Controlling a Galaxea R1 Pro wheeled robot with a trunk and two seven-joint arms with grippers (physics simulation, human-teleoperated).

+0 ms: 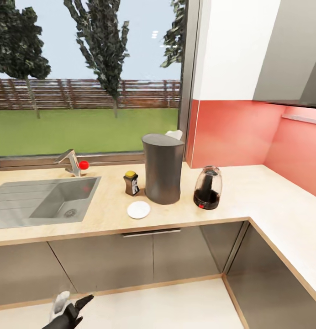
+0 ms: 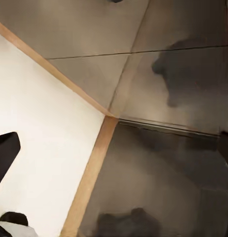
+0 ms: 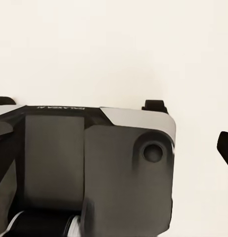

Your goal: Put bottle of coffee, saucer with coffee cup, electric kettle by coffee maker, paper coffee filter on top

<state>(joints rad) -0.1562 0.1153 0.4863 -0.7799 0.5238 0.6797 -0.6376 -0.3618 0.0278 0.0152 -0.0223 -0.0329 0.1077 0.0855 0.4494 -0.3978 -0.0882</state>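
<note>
Head view, center frame: coffee maker (image 1: 163, 168) stands on the counter (image 1: 249, 196), filter (image 1: 175, 134) on top. Left of it the coffee bottle (image 1: 131, 183); saucer (image 1: 139, 209) below the bottle; kettle (image 1: 208, 188) to its right. Sink (image 1: 44, 201) at left. Left gripper (image 1: 69, 310) low at bottom left (jaw state: cannot tell). Right gripper's jaw state: cannot tell.

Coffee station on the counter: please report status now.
Left pincer low by the floor, holding a white object. Bottle, saucer, kettle beside coffee maker; filter on top. No cup on saucer.
</note>
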